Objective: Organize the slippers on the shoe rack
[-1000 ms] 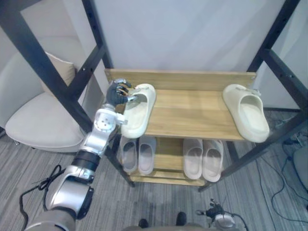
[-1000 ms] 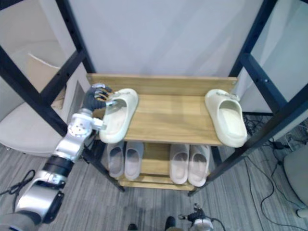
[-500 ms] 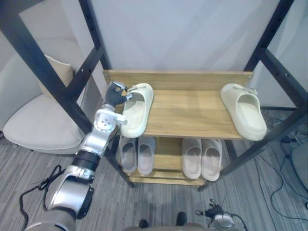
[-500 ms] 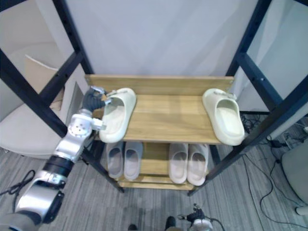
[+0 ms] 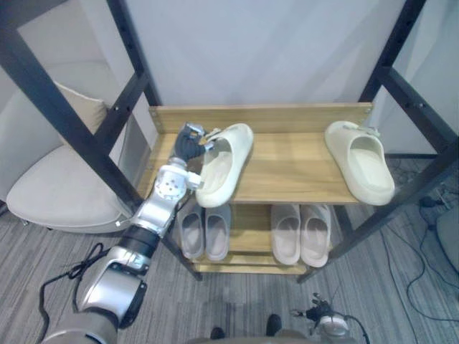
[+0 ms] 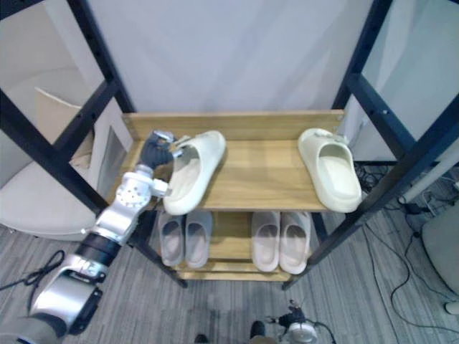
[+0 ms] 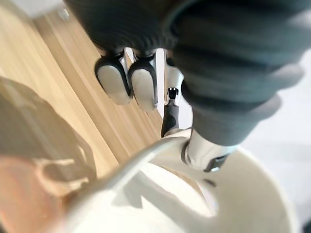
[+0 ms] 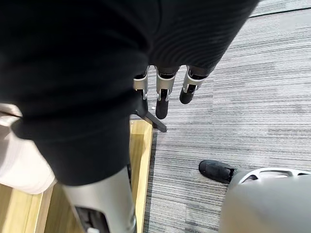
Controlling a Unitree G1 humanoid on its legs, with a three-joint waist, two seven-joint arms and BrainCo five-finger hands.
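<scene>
Cream slipper (image 5: 224, 166) pinched by left hand (image 5: 188, 141), black post (image 5: 79, 132) close beside.

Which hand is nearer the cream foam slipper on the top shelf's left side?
Left. The left hand pinches the cream foam slipper; the right hand hangs above the grey carpet.

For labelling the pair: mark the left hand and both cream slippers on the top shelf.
left hand (image 5: 188, 141), left eye view, dark back of the hand.
held slipper (image 5: 224, 169), left eye view, mid-body.
right-end slipper (image 5: 367, 169), left eye view, footbed.
</scene>
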